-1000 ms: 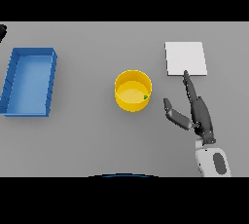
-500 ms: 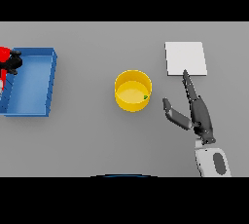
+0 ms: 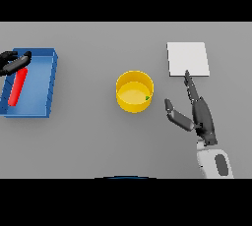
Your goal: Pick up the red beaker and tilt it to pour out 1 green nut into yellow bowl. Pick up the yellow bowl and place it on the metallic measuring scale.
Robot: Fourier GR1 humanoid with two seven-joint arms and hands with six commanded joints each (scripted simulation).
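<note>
Red beaker (image 3: 17,87) now lies in the blue tray (image 3: 51,80) at the far left, let go by the left hand (image 3: 14,63), fingers open above it. 1 s ago that hand was only a dark sliver at the left edge and no beaker showed; 0.5 s ago the red appeared at the tray's left rim; now it sits further in, long axis running top to bottom of the view.

Yellow bowl (image 3: 134,91) in mid-table, same spot across all 3 frames. A green nut (image 3: 147,98) lies at the bowl's inner right rim, already there 1 s ago. So the pour of 1 nut reads as done, and the beaker is parked in the tray — judgement, not seen.

Right hand (image 3: 196,114) near the bowl's right side, not touching, fingers straight and pointing up-view, thumb spread toward the bowl, holding nothing. It has barely shifted over the last second. Metallic scale (image 3: 187,58), a pale square plate, lies just beyond its fingertips, well right of the bowl.

Left to do: right hand closes on the bowl and carries it onto the scale. Risk: tipping the bowl and losing the nut.
</note>
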